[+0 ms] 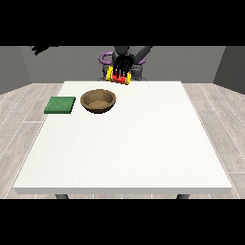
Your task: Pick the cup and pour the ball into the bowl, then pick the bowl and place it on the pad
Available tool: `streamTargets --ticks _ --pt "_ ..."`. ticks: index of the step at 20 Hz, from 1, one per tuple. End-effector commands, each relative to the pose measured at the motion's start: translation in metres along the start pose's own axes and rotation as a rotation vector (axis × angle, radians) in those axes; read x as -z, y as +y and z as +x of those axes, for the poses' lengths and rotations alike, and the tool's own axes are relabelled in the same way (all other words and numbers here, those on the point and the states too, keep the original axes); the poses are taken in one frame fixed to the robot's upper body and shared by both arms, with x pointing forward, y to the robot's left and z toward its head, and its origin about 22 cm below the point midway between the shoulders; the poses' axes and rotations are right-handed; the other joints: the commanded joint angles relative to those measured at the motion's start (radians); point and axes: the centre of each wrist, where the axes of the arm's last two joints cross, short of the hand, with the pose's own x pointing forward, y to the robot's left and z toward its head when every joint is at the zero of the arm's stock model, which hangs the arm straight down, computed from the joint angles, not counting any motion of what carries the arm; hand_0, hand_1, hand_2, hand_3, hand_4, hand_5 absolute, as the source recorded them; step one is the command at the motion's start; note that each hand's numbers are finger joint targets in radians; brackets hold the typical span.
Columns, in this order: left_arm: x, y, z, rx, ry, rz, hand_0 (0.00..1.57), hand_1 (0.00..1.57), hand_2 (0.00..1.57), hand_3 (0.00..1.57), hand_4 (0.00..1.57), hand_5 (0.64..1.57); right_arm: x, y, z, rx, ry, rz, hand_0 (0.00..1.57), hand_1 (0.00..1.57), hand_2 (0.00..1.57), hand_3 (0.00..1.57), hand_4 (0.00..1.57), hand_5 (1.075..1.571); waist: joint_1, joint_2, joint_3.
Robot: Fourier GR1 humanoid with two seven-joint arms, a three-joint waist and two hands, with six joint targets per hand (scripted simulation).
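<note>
Where fingers (123, 63) cover it, cup (119, 76) half hidden.

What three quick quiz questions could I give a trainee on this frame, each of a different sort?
1. True or false: the green pad touches the brown bowl.
2. Which thing is the hand near the table's far edge curled round: A the bowl, B the red and yellow cup, C the pad?
3. Fill in: the bowl stands to the view's ____ of the pad.

Key: 1 false, a gap shows between them. 2 B. 3 right.
</note>
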Motion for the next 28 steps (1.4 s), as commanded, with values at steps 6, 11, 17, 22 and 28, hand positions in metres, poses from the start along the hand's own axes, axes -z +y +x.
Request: streamTargets --ticks 6,11,17,22,28 --pt "0.008 0.015 0.02 0.234 -0.089 -0.009 0.0 0.0 1.57 1.35 0.8 1.547 -0.019 -0.029 -0.017 0.012 0.018 -0.087 0.0 0.0 0.0 0.24 0.44 1.57 0.088 -0.008 -0.0013" --pt "0.018 0.022 0.013 0.387 -0.064 0.022 0.77 0.77 1.57 1.48 0.43 1.519 -0.013 -0.012 -0.019 0.02 0.014 -0.035 0.0 0.0 0.0 0.44 0.43 1.571 0.061 0.013 -0.0016" --pt "0.006 0.022 0.044 0.433 -0.162 0.006 0.0 0.0 0.72 1.5 0.55 1.55 0.011 0.005 -0.001 0.035 -0.026 -0.021 0.0 0.0 0.0 0.4 0.45 1.57 0.051 0.06 -0.0017" --pt "0.007 0.021 0.038 0.485 -0.217 -0.041 0.0 0.0 1.23 1.57 0.92 1.57 -0.001 -0.001 -0.004 0.034 -0.03 0.003 0.0 0.0 0.0 0.3 0.47 1.57 0.03 0.048 -0.0018" --pt "0.023 0.022 0.032 0.99 -0.325 -0.074 1.52 1.52 1.57 1.57 1.22 1.533 0.009 0.017 -0.007 0.062 -0.039 0.04 0.0 0.0 0.0 0.27 0.47 1.57 -0.006 0.058 -0.001"
